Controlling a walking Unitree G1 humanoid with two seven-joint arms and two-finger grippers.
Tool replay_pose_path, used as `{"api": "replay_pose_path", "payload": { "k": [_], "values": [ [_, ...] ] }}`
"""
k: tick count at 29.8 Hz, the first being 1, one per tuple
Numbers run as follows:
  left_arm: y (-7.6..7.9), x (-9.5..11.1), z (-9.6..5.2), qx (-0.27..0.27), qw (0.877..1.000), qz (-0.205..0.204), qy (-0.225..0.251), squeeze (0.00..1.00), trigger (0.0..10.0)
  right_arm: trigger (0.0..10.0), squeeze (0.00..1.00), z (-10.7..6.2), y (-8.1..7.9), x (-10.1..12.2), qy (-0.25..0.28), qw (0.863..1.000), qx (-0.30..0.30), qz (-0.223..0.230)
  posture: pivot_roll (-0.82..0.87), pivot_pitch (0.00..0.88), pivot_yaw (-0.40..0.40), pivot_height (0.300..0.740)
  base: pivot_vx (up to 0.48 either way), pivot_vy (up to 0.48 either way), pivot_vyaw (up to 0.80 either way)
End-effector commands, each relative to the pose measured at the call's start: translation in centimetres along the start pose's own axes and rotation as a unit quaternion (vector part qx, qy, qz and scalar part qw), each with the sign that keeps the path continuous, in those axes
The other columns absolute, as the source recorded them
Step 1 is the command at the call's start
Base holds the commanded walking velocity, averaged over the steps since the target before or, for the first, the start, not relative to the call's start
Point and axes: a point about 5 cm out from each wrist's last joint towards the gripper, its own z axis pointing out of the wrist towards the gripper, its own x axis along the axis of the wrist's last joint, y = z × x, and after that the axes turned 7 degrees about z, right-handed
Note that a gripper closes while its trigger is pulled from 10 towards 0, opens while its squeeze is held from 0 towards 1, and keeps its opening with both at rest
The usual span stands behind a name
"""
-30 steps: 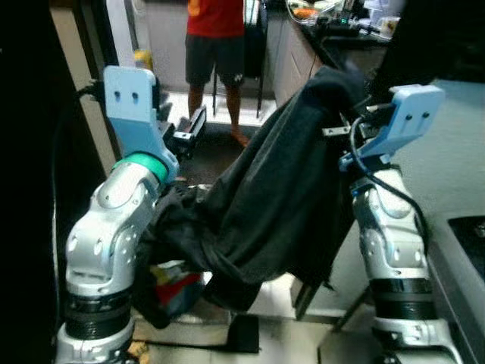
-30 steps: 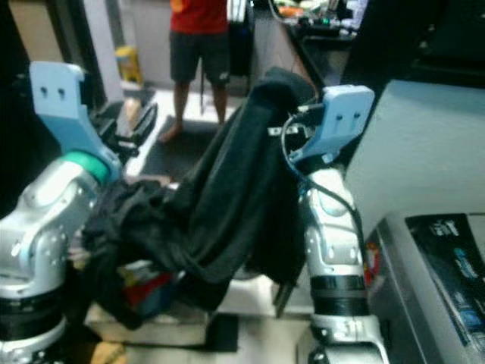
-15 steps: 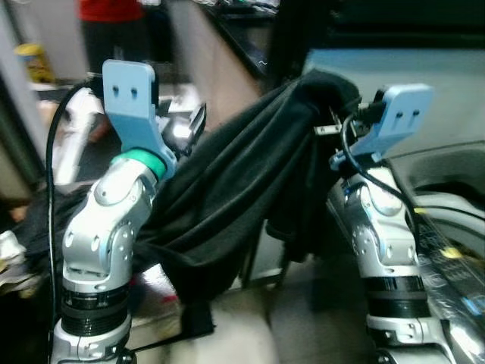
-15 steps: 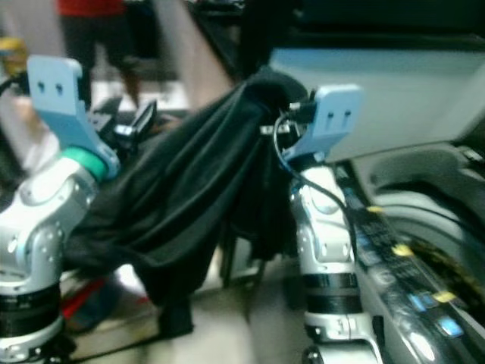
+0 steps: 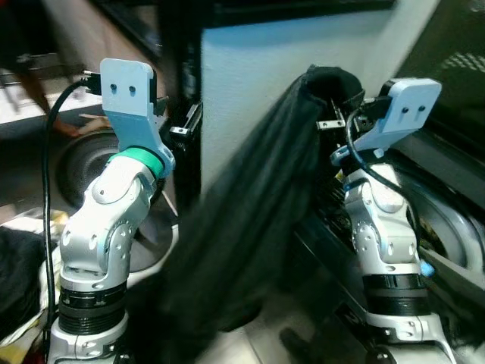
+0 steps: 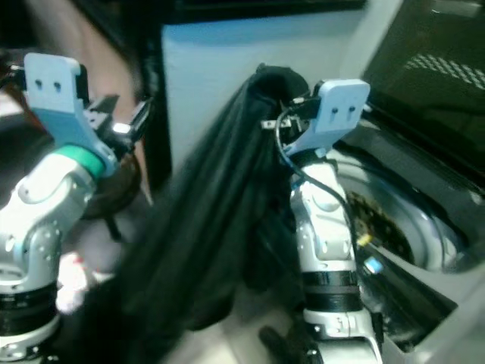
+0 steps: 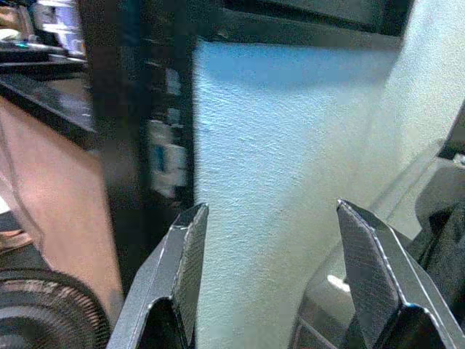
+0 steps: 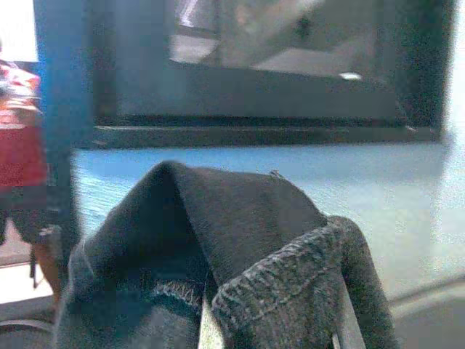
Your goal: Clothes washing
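Right gripper (image 5: 327,83) is raised and clamped on a dark garment (image 5: 250,227), which hangs down between the two arms beside the open washing machine (image 6: 394,220). Left gripper (image 7: 269,276) is held up with its fingers spread wide apart, holding nothing.

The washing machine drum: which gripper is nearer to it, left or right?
Right. The right gripper, holding the dark garment, is raised just beside the washing machine drum. The left gripper, jaws open, is across the garment, farther away.
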Motion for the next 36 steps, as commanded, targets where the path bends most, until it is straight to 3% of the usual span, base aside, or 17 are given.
{"api": "replay_pose_path", "payload": {
  "k": [1, 29, 36],
  "values": [
    [0.4, 0.1, 0.1, -0.009, 1.0, -0.002, 0.0, 0.0, 10.0, 10.0, 0.0, 0.7, 0.2, 2.4, 0.053, 0.999, -0.006, 0.0, 0.08, 0.032, -0.009, 0.74, 0.0, 0.0, -0.79],
    [0.4, -0.3, 0.1, -0.007, 1.0, -0.001, -0.006, 0.0, 10.0, 10.0, 0.0, 1.0, 0.2, 2.9, 0.062, 0.998, -0.008, 0.02, 0.09, 0.026, -0.008, 0.74, 0.0, 0.0, -0.79],
    [0.4, -0.4, 0.2, -0.006, 1.0, -0.003, -0.008, 0.0, 10.0, 10.0, 0.0, 1.8, 0.0, 6.5, 0.144, 0.988, -0.012, 0.059, 0.09, 0.033, -0.006, 0.74, 0.0, 0.0, -0.79]
  ]
}}
